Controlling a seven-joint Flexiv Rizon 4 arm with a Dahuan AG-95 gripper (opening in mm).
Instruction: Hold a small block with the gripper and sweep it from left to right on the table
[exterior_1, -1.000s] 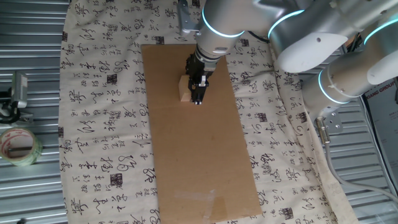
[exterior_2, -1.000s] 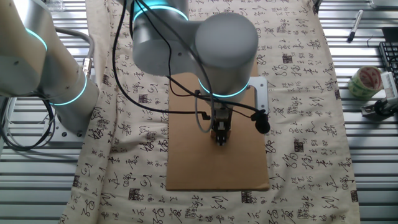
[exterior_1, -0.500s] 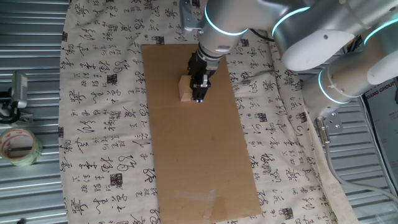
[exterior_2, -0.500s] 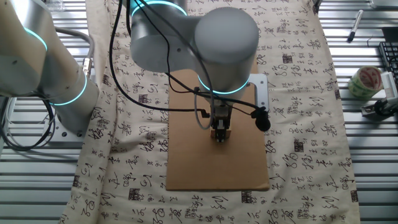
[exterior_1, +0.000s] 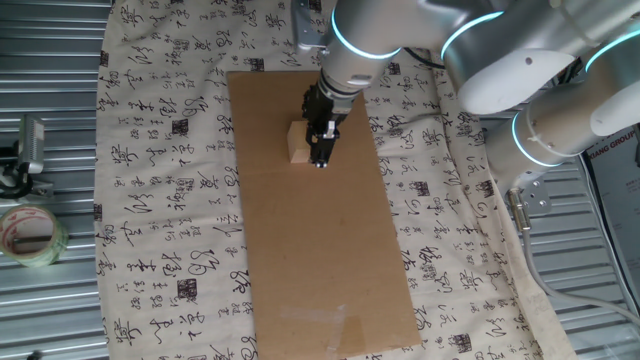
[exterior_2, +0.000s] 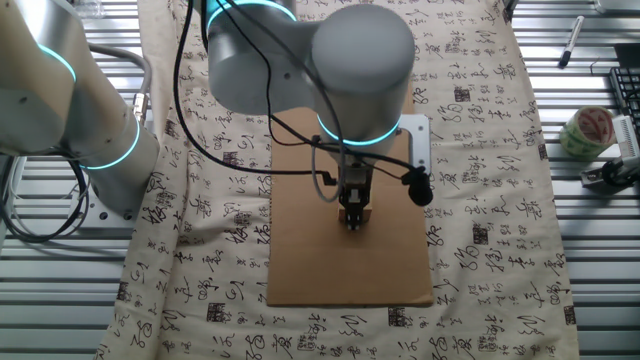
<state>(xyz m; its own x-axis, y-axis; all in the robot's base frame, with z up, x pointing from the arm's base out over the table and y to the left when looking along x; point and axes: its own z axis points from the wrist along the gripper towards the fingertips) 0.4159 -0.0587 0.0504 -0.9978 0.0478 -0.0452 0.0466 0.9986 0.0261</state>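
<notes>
Claw at block, sweep pending

Block (exterior_1: 297, 141) sits on the cardboard (exterior_1: 320, 250) near its far end, cardboard lying on the cloth-covered tabletop (exterior_1: 160, 180). Claw (exterior_1: 320, 160) is a little above the cardboard, touching or just beside the block's side. In the other fixed view the claw (exterior_2: 353, 222) covers most of the block (exterior_2: 361, 215); only a pale sliver shows at the fingertips.

Claw state: cannot tell. Fingers look close together, but neither view shows whether they pinch the block or only stand next to it.

Doing the step well, my read:
- Confirm the grip first. From one fixed view the block looks mostly to one side of the fingers, so the hold may be off-centre or absent.
- Keep the block's bottom face flat on the cardboard, light downward pressure only; too much and it may tip or twist out.
- Move sideways in a straight line, slow, constant height.
- Stay on the cardboard; its edge against the cloth could catch the block.
</notes>
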